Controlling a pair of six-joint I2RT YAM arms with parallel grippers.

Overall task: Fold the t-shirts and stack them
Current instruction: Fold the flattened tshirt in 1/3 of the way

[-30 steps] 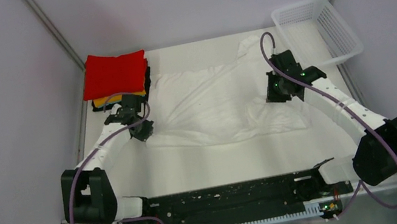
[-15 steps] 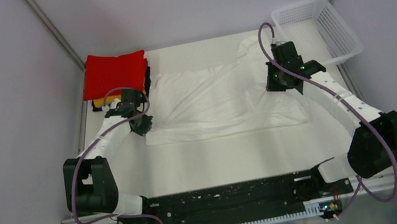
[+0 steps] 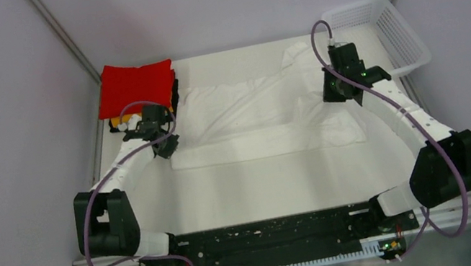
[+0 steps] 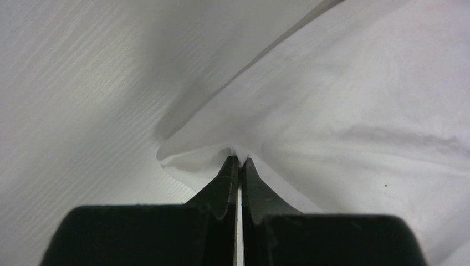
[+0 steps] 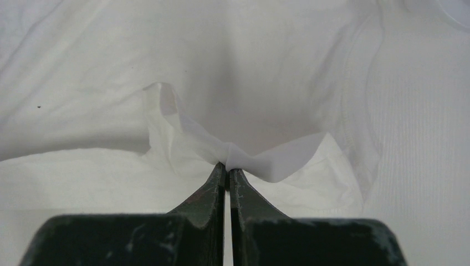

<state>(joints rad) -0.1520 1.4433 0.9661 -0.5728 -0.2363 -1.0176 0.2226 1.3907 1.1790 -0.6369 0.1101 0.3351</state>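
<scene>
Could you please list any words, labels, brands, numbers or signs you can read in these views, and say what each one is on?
There is no readable text in any view.
The white t-shirt, red t-shirt and mesh basket show no print or label.
The white specks on the black base rail are too small to tell whether they are lettering.

Near table strip lies open (stack left, basket right).
</scene>
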